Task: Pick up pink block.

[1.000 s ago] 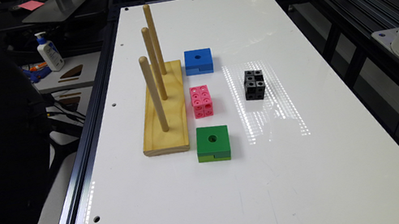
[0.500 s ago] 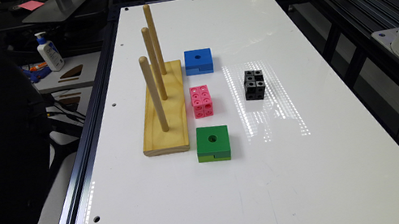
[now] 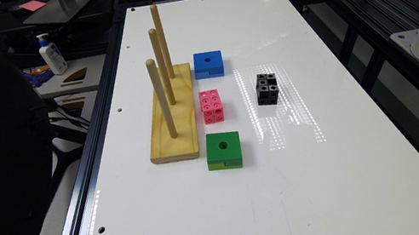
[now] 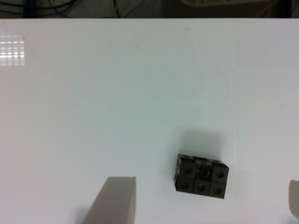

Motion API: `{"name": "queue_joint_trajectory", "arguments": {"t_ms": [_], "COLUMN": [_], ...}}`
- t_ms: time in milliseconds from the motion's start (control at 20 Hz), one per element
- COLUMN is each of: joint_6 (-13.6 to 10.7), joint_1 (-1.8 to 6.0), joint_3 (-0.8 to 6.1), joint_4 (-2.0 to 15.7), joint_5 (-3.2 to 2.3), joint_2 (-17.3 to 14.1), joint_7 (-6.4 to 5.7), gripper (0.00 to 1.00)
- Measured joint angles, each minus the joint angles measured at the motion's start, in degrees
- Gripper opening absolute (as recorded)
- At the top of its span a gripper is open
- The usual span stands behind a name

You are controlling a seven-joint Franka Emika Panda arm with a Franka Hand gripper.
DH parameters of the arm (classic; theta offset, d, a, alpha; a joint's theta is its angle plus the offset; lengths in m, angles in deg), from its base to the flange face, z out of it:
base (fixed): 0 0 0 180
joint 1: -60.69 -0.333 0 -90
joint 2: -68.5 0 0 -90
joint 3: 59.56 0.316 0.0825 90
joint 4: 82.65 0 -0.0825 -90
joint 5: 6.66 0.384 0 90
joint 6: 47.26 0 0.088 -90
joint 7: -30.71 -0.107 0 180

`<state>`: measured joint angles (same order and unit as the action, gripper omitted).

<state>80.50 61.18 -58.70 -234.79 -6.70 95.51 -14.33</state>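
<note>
I am holding the end effector (image 4: 201,198) high above the surface (image 3: 333,182), fingers spread wide and gripping nothing, looking down on the black block (image 4: 202,176). The pink block (image 3: 212,106) is sitting between the blue block (image 3: 208,64) and green block (image 3: 223,150), beside the peg base (image 3: 174,128).

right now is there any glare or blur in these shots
Exterior view: sharp, with a dotted grid of light glare on the table beside the black block. Wrist view: softer, slightly blurred, with a small glare patch at one corner and a faint shadow by the black block.
</note>
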Motion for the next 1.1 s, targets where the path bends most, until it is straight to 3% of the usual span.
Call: {"name": "queue_joint_trajectory", "arguments": {"t_ms": [650,1100], "joint_6": [0.05,0.20], "joint_1": [0.02,0.02], "joint_3": [0.01,0.22], "joint_4": [3.72,8.93], "joint_5": [0.00,0.00], "joint_2": [-4.00,-9.81], "joint_7": [0.00,-0.09], "gripper": [1.00,1.00]}}
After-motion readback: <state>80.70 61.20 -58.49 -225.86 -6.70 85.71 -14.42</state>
